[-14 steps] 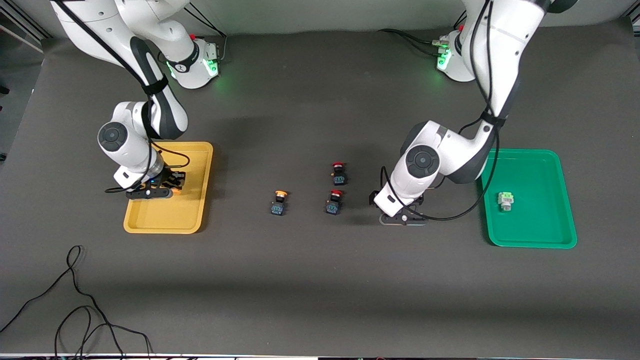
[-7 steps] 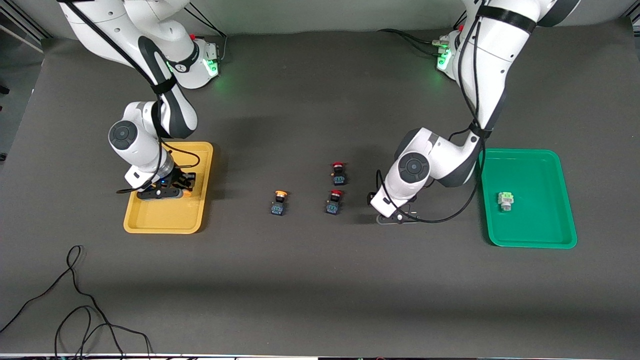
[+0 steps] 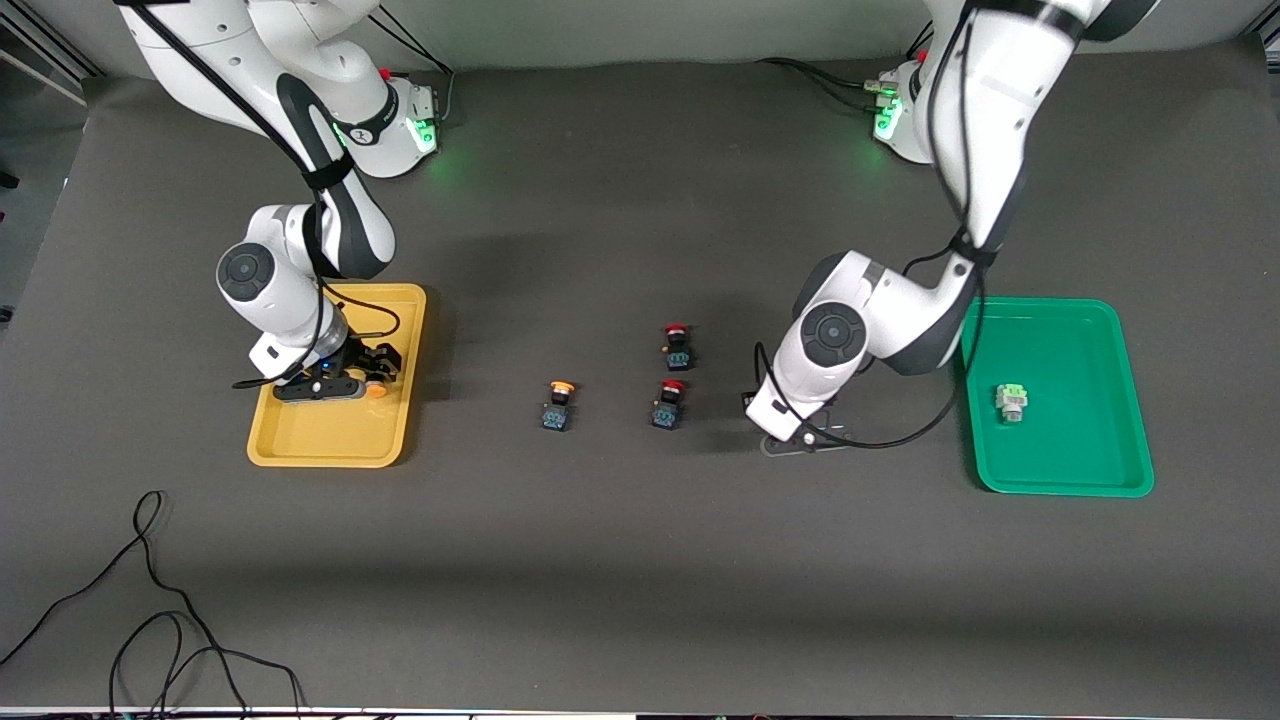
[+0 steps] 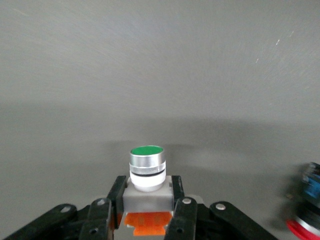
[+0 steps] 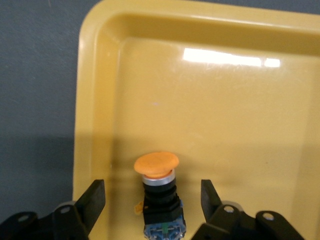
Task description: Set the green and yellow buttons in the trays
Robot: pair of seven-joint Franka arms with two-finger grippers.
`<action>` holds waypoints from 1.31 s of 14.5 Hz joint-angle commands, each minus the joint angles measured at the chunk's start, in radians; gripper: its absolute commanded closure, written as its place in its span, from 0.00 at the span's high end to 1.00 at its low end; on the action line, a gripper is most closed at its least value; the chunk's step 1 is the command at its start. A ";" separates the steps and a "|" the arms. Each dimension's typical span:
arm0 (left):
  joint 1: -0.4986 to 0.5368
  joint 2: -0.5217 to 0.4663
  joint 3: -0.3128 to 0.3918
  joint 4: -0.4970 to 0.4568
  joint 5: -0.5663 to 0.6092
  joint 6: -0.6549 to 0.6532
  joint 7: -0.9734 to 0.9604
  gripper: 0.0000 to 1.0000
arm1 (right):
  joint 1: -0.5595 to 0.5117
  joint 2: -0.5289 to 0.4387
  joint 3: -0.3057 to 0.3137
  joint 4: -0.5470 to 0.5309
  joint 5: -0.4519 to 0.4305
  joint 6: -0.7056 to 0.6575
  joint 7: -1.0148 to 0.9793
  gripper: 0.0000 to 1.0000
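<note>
1. Right gripper (image 5: 152, 200) sits low in the yellow tray (image 3: 300, 440), jaws spread wide with the orange-capped button (image 5: 156, 192) loose between them, lying on the tray floor. Lift straight, or a finger (image 5: 92, 200) could clip the cap and drag it.
2. Second orange-capped button (image 3: 559, 405) waits on the mat mid-table, beside two red-capped switches (image 3: 672, 375). You could grab a red one by mistake.
3. Left gripper (image 4: 148, 210), low over the mat near them, is clamped on a green-topped button (image 4: 147, 170). Grip is at the base only; you risk it tipping out on the way.
4. Green tray (image 3: 1060, 480) holds one white-bodied button (image 3: 1011, 401).
</note>
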 commanded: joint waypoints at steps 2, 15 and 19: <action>0.047 -0.176 0.006 0.065 -0.045 -0.256 0.028 0.09 | 0.041 -0.056 -0.002 0.109 0.091 -0.191 0.035 0.90; 0.744 -0.321 0.016 -0.021 0.001 -0.349 0.950 0.05 | 0.336 0.334 0.003 0.617 0.151 -0.319 0.620 0.93; 0.783 -0.251 0.020 -0.258 0.008 0.050 0.969 0.05 | 0.370 0.402 0.004 0.649 0.208 -0.287 0.628 0.93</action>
